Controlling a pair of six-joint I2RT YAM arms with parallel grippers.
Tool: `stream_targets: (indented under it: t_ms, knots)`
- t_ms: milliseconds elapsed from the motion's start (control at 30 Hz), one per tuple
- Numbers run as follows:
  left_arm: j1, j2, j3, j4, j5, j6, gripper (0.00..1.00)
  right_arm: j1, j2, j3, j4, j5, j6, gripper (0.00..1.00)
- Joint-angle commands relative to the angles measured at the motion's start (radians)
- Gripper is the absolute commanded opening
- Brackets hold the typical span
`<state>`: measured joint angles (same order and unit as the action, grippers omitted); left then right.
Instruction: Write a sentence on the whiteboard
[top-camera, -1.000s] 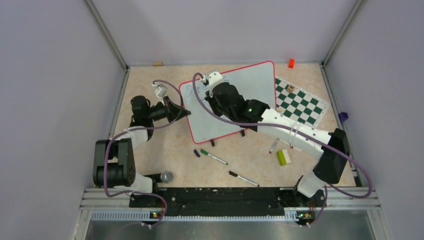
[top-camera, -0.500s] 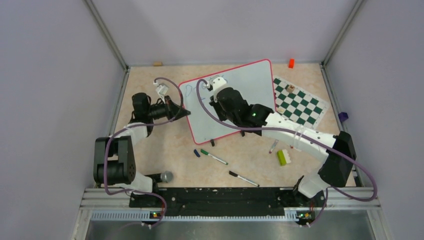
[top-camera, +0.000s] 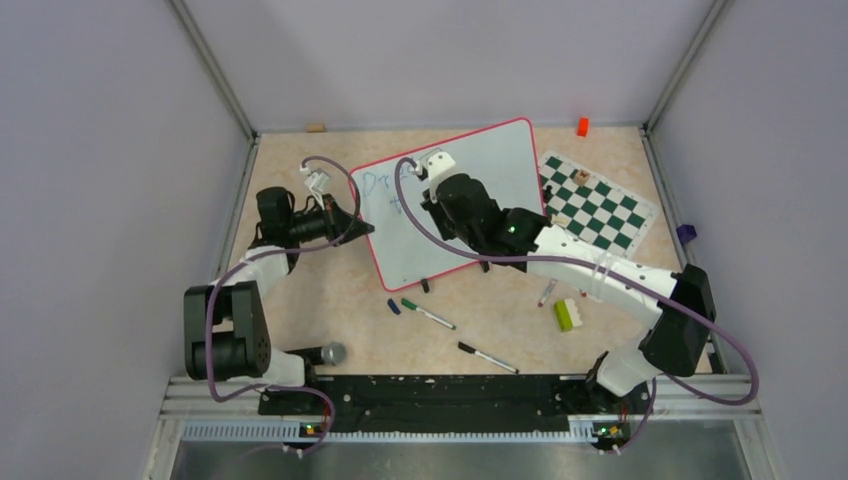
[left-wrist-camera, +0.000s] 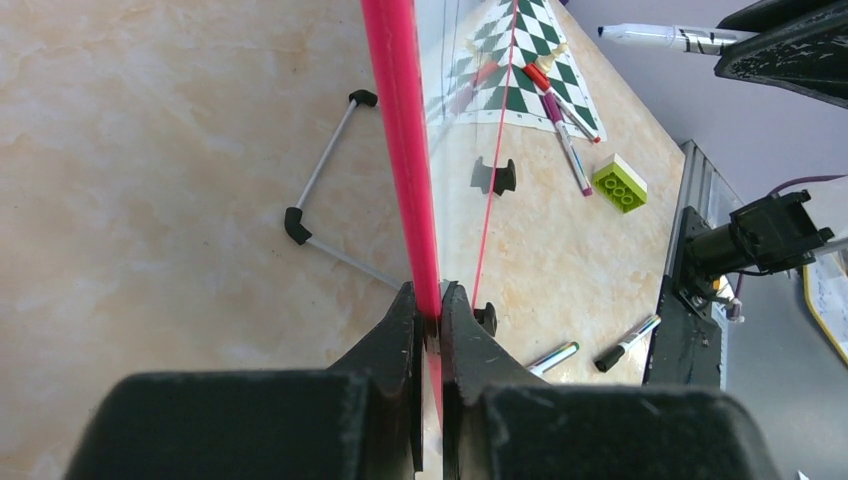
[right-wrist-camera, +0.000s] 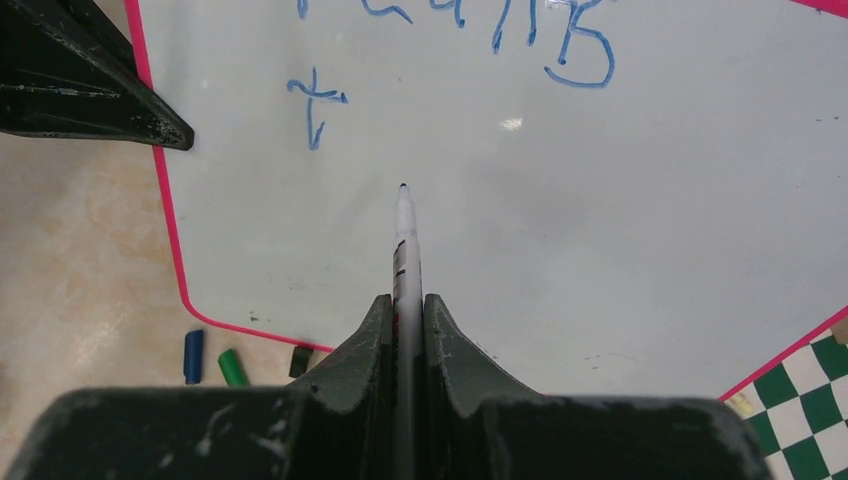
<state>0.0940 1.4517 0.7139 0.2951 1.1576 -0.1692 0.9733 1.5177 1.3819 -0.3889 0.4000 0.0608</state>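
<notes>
Left end effector (left-wrist-camera: 428, 318) — red-framed whiteboard (top-camera: 480, 190) edge.

Even, bright overhead light; shadows on the table (top-camera: 330, 300) soft and short. Small white glare spot on the whiteboard (right-wrist-camera: 620, 230) in the right wrist view. Top view sharp throughout. Both wrist views: near fingers (left-wrist-camera: 385, 350) dark and slightly soft, background crisp. Left wrist view shows stretched perspective along the board's red frame (left-wrist-camera: 400, 150).
</notes>
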Motion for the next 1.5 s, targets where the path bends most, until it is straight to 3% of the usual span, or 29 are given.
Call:
stream_targets:
  t_ms: [0,133,633,1467]
  knots:
    - [-0.002,-0.009,-0.003,-0.062,-0.053,0.183,0.0,0.012,-0.018,0.057,0.028,0.009,-0.019,0.0]
    - [-0.001,0.036,0.008,-0.012,-0.006,0.124,0.0,0.012,0.013,0.097,0.02,-0.001,-0.016,0.0]
    - [0.0,0.022,-0.005,0.007,-0.064,0.097,0.0,0.013,0.089,0.166,0.007,-0.051,-0.003,0.0]
    - [-0.003,0.012,-0.017,0.018,-0.064,0.097,0.0,0.012,0.201,0.261,-0.066,0.022,0.004,0.0]
